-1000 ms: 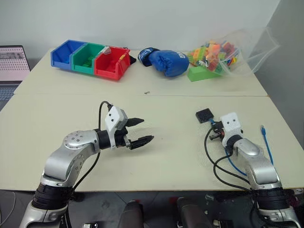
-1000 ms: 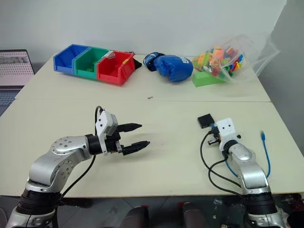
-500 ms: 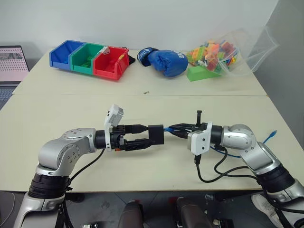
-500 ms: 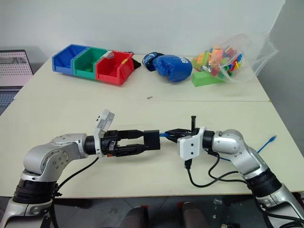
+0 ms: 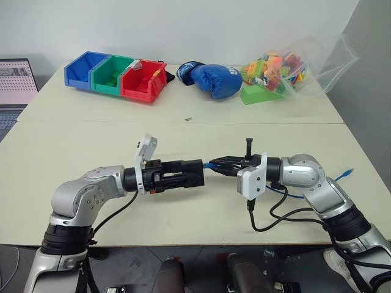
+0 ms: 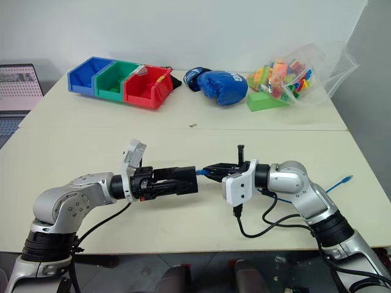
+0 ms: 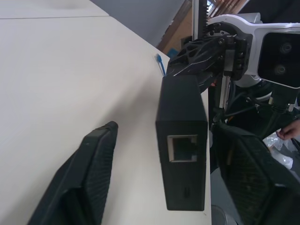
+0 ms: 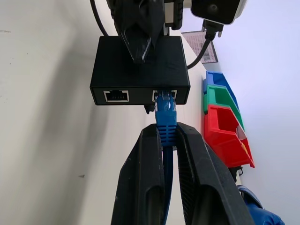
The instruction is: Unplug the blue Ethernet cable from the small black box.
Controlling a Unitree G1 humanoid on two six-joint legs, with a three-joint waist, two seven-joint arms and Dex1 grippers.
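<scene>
So the small black box [image 8: 139, 70] is held up over the counter [image 5: 73, 140] between both claws, left claw [image 5: 183, 173] closing round it, right claw [image 8: 165, 140] pinched on the blue Ethernet cable [image 8: 165, 112] just behind its plug, cable running straight out from the socket toward the right arm.

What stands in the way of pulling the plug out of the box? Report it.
Nothing visible does. The right gripper is shut on the blue cable just behind the plug, which still sits in the box. The way out, back toward the right arm, is open air above the table.
</scene>
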